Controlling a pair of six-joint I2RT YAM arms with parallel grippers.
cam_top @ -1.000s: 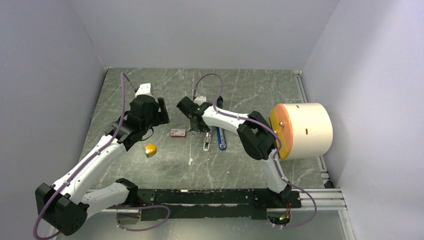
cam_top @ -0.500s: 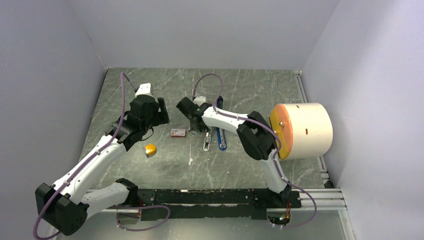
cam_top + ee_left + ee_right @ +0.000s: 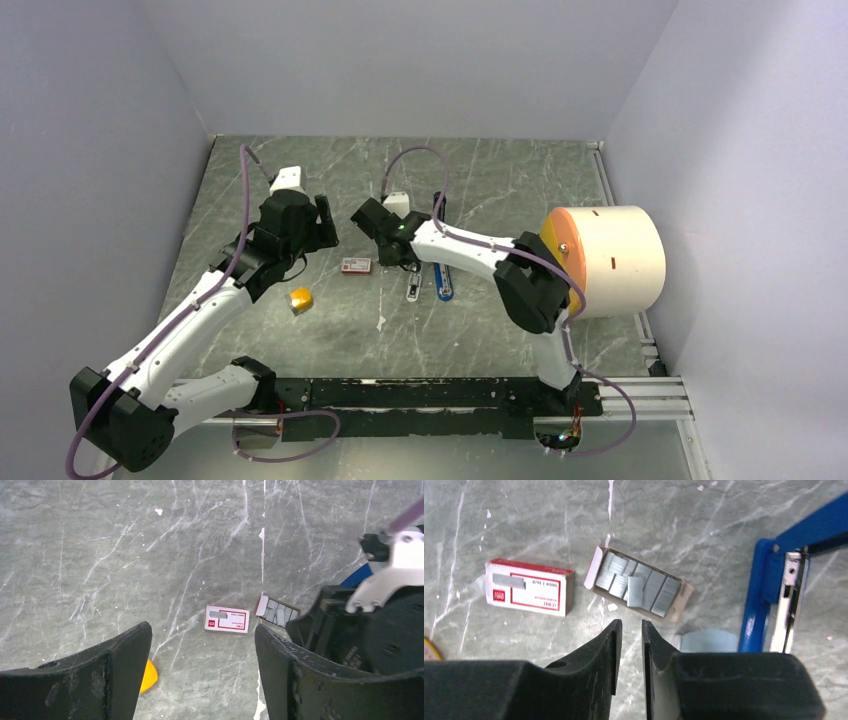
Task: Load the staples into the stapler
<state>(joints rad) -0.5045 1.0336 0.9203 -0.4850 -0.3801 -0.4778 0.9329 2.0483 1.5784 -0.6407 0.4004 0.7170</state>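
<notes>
Right gripper (image 3: 629,626) shifted left; one stapler (image 3: 758,597), two boxes (image 3: 531,587)

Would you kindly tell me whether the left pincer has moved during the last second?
No. In the top view the left pincer hangs open at the same spot as before, just left of the red-and-white box.

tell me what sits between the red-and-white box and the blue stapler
The open tray, with loose silvery staples in it, lies between the red-and-white box and the blue stapler, apart from both. The right wrist view shows it clearly.
</notes>
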